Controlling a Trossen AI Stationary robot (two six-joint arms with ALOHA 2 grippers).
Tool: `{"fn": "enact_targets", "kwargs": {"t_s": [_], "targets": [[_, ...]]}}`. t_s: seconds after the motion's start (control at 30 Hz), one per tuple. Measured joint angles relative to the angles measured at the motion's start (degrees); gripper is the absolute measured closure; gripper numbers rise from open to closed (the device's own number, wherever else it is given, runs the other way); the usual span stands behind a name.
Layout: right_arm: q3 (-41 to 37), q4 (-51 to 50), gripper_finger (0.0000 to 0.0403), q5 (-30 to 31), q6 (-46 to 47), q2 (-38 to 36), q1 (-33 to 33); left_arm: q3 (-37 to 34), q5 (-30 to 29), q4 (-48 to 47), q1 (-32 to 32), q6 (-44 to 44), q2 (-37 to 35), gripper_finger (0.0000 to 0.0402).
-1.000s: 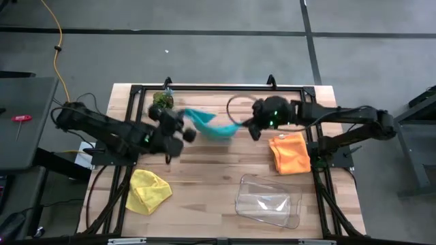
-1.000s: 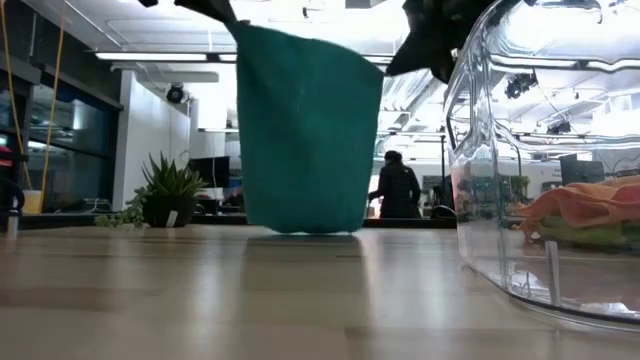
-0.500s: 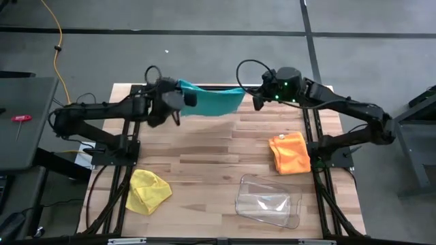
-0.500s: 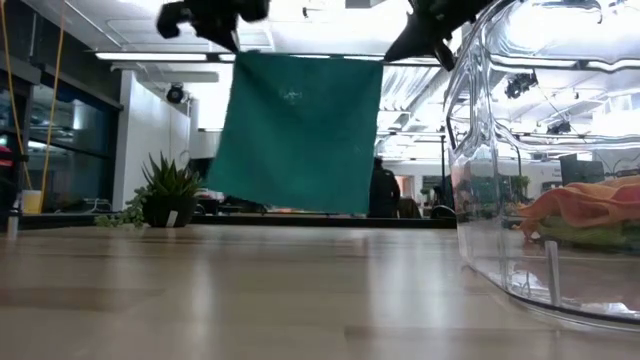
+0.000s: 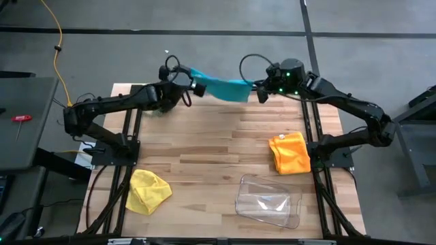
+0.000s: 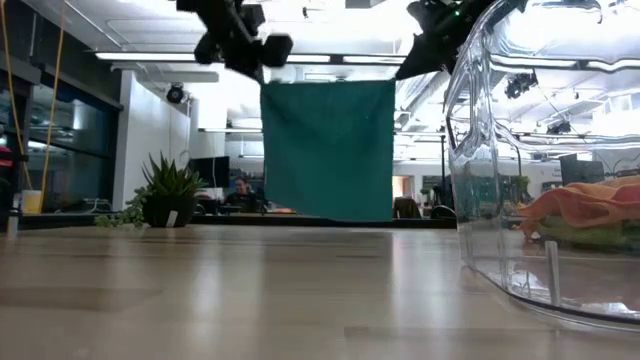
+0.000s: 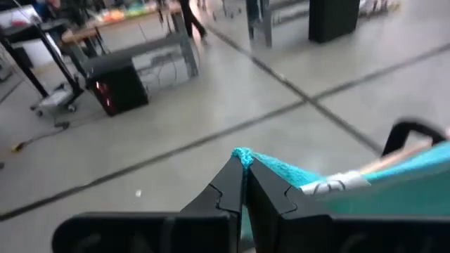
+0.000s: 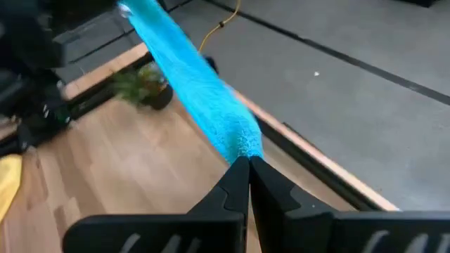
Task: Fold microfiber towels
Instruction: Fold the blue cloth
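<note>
Teal towel (image 5: 219,85) hangs stretched in the air over the table's far edge, a top corner pinched in each of the left gripper (image 5: 193,83) and right gripper (image 5: 261,91).
Judged step: spreading before the first fold; next, lay it flat on bare wood. Orange towel (image 5: 289,152), yellow towel (image 5: 148,190) and clear tray (image 5: 268,201) lie nearer, the orange towel right beside the tray; the plant (image 6: 165,190) sits close by.

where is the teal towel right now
In the high view the teal towel hangs stretched in the air over the table's far edge, one top corner pinched by the left gripper, the other by the right gripper.
</note>
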Motion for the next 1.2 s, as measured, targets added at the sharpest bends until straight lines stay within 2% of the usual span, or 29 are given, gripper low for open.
{"fn": "enact_targets", "kwargs": {"t_s": [0.2, 0.37, 0.63, 0.73, 0.93, 1.03, 1.2], "targets": [[-5.51, -0.08, 0.0403, 0.89, 1.03, 0.26, 4.61, -8.06, 2.05, -3.15, -3.66, -9.69, 0.07, 0.04], [-10.98, -0.25, 0.0403, 1.01, 5.99, 0.28, 9.77, -13.29, 2.5, -5.37, -10.18, -17.56, -0.07, 0.0401], [-15.98, -1.38, 0.0403, 1.05, 17.16, 0.28, 21.84, -13.94, 2.98, -16.97, -25.35, -36.77, -0.11, 0.0401], [-17.55, -2.36, 0.0403, 3.05, 22.05, 0.28, 27.11, -13.94, 3.17, -20.27, -31.36, -45.89, 0.07, 0.0401], [-19.44, -2.56, 0.0403, 5.75, 30.3, 0.28, 34.36, -13.83, 3.94, -21.3, -41.0, -62.69, 3.45, 0.0401], [-19.44, -2.45, 0.0403, 7.45, 32.03, 0.28, 34.3, -13.93, 3.09, -21.59, -41.31, -63.94, 5.28, 0.0402], [-19.44, -2.73, 0.0403, 11.8, 32.52, 0.28, 29.55, -13.91, 2.93, -21.43, -35.76, -61.31, 7.57, 0.0402]]}}
